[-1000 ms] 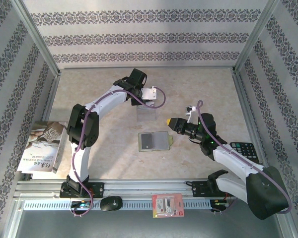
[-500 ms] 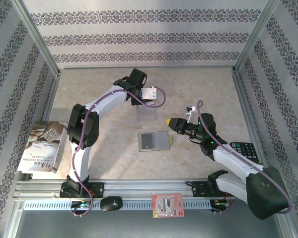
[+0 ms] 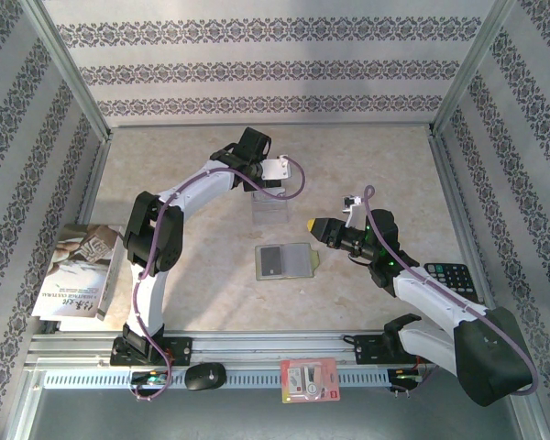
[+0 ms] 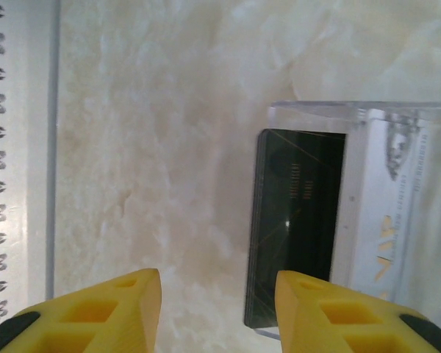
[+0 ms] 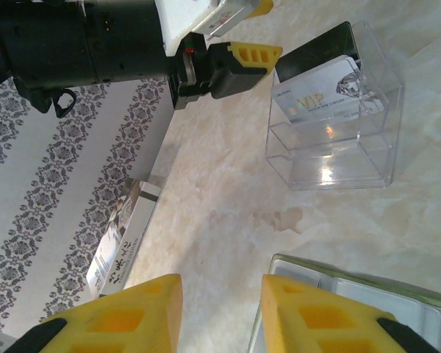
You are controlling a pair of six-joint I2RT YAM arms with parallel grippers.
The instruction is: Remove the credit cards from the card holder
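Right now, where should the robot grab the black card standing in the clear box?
Pinch the black card by its top edge, coming straight down from above. It stands leaning inside the clear box, so the walls block the sides, but its top pokes past the rim. Squeeze across its two flat faces, above the silver card.
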